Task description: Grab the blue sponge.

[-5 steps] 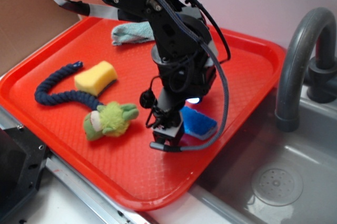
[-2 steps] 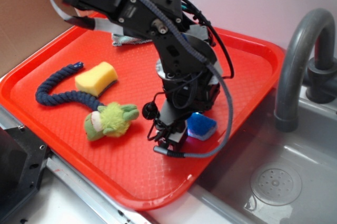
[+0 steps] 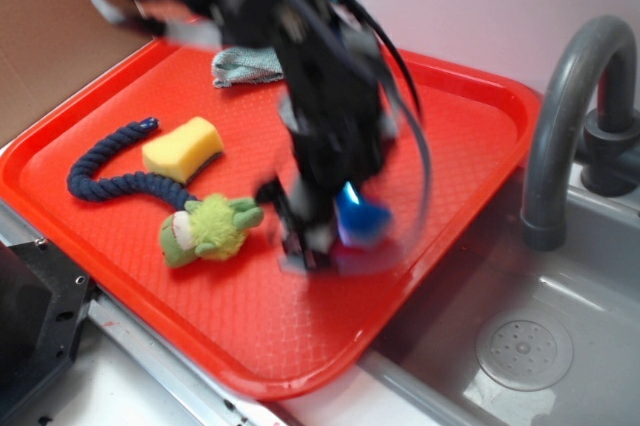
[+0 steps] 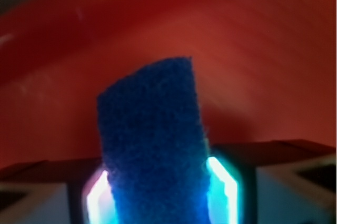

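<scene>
Clamping the blue sponge (image 4: 152, 145) between both fingers, the gripper (image 4: 158, 195) is holding it by its edges: in the wrist view the sponge is sitting directly in the jaw gap, pads pressing its two narrow sides, and its long axis is running straight out ahead of the claw, past the fingertips, toward the red tray (image 4: 274, 77) beyond. Exterior view is motion-blurred, so contact with the tray cannot be told; the sponge (image 3: 360, 218) is showing as a blue patch at the claw (image 3: 318, 236), on its sink-facing side, over the tray's near right quarter. Judging the grab as made; what matters next is that the grip is sitting near one end only, with most of the length overhanging forward, so it may be sagging or pivoting under a fast move. Farther off, on the claw's other side, a green plush toy (image 3: 205, 228) is lying near, then a yellow sponge (image 3: 182, 147) and navy rope (image 3: 105, 171), well apart. A grey cloth (image 3: 245, 66) is lying behind the arm.
</scene>
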`<state>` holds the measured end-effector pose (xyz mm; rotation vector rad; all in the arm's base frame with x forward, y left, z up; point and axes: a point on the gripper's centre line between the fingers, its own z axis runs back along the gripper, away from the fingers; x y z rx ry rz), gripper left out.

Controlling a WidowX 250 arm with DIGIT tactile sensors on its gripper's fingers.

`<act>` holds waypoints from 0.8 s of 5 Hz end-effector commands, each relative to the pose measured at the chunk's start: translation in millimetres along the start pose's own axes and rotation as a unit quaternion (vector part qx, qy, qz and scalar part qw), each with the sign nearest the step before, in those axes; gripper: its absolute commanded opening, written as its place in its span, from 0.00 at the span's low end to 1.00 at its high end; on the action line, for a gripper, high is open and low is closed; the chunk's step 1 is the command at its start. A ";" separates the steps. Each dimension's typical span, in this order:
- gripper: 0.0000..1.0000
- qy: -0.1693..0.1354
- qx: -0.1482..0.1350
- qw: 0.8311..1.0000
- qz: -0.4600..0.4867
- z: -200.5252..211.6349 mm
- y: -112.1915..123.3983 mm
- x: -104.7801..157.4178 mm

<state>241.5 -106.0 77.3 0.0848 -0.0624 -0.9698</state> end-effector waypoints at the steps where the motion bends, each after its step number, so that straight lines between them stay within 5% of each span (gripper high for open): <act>1: 0.00 -0.037 0.035 0.966 0.253 107.4 34.8 -50.4; 3: 0.00 -0.093 0.047 0.865 0.491 135.3 22.7 -78.7; 4: 0.00 -0.074 0.032 0.861 0.502 124.3 27.1 -72.7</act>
